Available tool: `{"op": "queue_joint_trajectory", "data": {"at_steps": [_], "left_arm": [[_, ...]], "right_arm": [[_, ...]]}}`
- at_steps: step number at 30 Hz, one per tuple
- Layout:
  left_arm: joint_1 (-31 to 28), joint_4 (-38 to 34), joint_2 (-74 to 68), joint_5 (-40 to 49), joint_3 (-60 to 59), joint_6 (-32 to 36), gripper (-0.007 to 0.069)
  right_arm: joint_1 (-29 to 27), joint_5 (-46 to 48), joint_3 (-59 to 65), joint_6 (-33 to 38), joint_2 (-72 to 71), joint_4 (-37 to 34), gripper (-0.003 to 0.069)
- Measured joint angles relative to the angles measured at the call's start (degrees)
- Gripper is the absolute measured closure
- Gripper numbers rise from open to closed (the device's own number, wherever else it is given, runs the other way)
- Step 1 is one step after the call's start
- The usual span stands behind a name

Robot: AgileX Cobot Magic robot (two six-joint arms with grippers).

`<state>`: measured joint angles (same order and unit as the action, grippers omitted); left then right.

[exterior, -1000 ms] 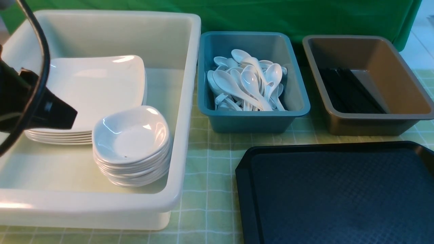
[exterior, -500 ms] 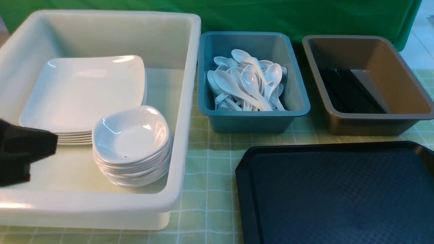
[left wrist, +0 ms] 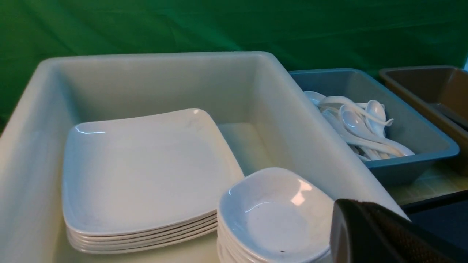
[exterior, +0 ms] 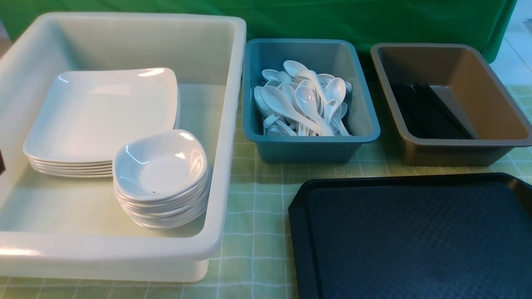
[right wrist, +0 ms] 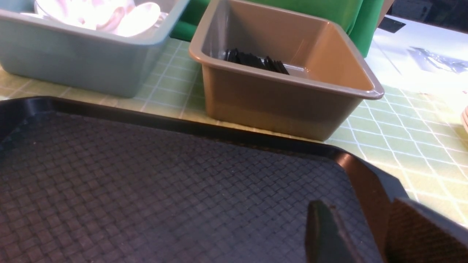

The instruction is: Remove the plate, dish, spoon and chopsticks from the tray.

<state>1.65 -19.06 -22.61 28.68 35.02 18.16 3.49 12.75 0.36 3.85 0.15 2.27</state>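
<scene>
The black tray [exterior: 415, 236] lies bare at the front right, and its textured floor [right wrist: 164, 190] carries nothing. Large white plates [exterior: 99, 112] are stacked in the white tub [exterior: 224, 166], with a stack of small dishes [exterior: 160, 166] in front of them. White spoons [exterior: 305, 104] are heaped in the teal tub [exterior: 311, 149]. Black chopsticks [exterior: 428, 112] lie in the brown tub [exterior: 453, 153]. My left gripper [left wrist: 351, 219] is shut and empty, off to the left of the dishes [left wrist: 274, 215]. My right gripper [right wrist: 358, 206] hangs open over a clipped corner of the tray, holding nothing.
A green checked cloth [exterior: 253, 199] covers the table between tubs and tray. A green backdrop [exterior: 332, 16] closes off the far side. In the front view only a dark sliver of the left arm [exterior: 1, 162] shows at the edge.
The left arm has pulled back out of the front view to the left, uncovering the plate stack. Tubs, tray and tableware have not moved.
</scene>
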Motion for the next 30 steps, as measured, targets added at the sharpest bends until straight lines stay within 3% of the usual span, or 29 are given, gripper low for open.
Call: {"op": "queue_joint_trajectory", "data": {"at_steps": [11,16,22,30], "left_arm": [[0.0,4.4,0.3,-3.7,-2.7,-1.1,0.0638],[0.0,8.7,5.7,-11.4,-13.2,-8.5,0.0638],[0.0,16.6,18.0,-13.1,-25.7,-18.2,0.0638],[-1.9,17.0,22.5,-15.7,-35.0,-19.5,0.0638]], "right_arm": [[0.0,0.0,0.0,0.0,0.0,0.0,0.0420],[0.0,0.0,0.0,0.0,0.0,0.0,0.0420],[0.0,0.0,0.0,0.0,0.0,0.0,0.0420],[0.0,0.0,0.0,0.0,0.0,0.0,0.0420]]}}
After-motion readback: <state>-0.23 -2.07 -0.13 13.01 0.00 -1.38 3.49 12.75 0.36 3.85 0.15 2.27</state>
